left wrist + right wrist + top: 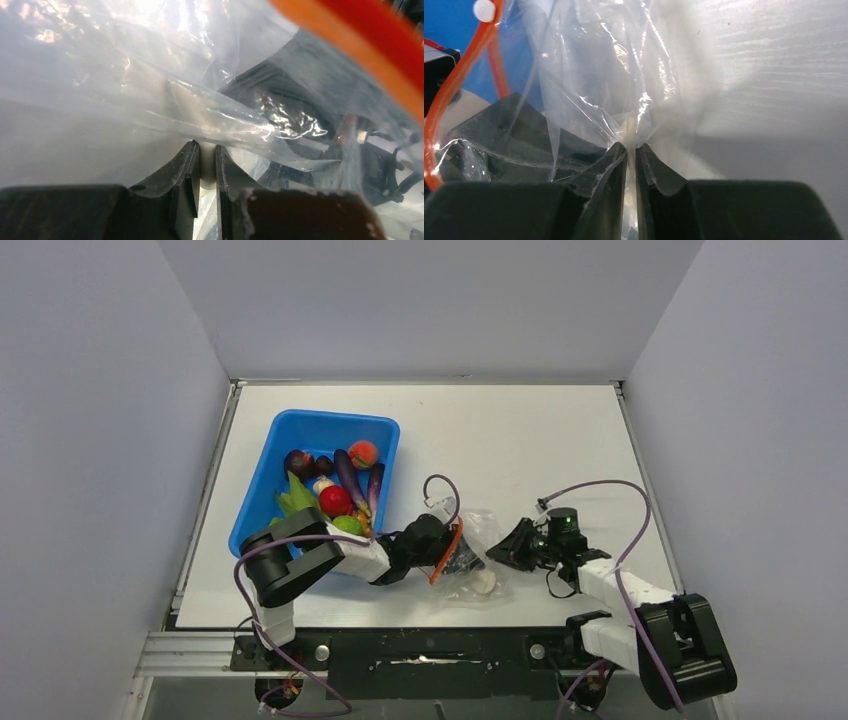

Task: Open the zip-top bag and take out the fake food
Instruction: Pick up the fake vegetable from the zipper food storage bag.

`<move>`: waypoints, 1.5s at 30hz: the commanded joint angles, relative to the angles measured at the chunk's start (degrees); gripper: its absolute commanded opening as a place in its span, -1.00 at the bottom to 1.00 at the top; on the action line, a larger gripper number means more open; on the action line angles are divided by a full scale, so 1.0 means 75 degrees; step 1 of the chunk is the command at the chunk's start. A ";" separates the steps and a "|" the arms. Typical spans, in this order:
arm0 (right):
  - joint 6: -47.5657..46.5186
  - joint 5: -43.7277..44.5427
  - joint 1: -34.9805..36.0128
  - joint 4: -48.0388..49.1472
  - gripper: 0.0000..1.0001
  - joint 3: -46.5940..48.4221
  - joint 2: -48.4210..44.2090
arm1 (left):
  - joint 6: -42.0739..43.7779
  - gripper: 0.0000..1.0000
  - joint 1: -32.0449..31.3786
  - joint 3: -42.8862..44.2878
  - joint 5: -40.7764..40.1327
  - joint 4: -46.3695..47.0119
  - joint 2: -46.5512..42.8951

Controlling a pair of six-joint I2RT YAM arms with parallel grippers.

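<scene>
The zip-top bag [482, 536] lies crumpled on the white table between my two grippers, its orange-red zipper strip [456, 544] curving at its left side. A white mushroom [483, 582] and my left gripper's fingers show inside it. My left gripper [446, 540] is at the zipper side, shut on the mushroom's stem at its tips [207, 145]. The zipper strip [360, 45] crosses that view's upper right. My right gripper [512, 545] is shut on the bag's right side; the film [594, 75] bunches at its tips [631, 146].
A blue bin [262, 480] stands left of the bag, holding a red fruit [335, 501], a green ball [347, 525], dark purple pieces [298, 462], green pods [293, 496] and a peach [363, 453]. The left arm lies along the bin's near corner. Purple cables loop above both arms.
</scene>
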 commanded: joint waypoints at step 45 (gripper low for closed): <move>-0.0186 0.1274 -0.0264 -0.0375 -1.00 0.0179 -0.0814 | 0.0609 -0.09 0.0144 -0.0005 -0.0837 -0.1536 -0.1276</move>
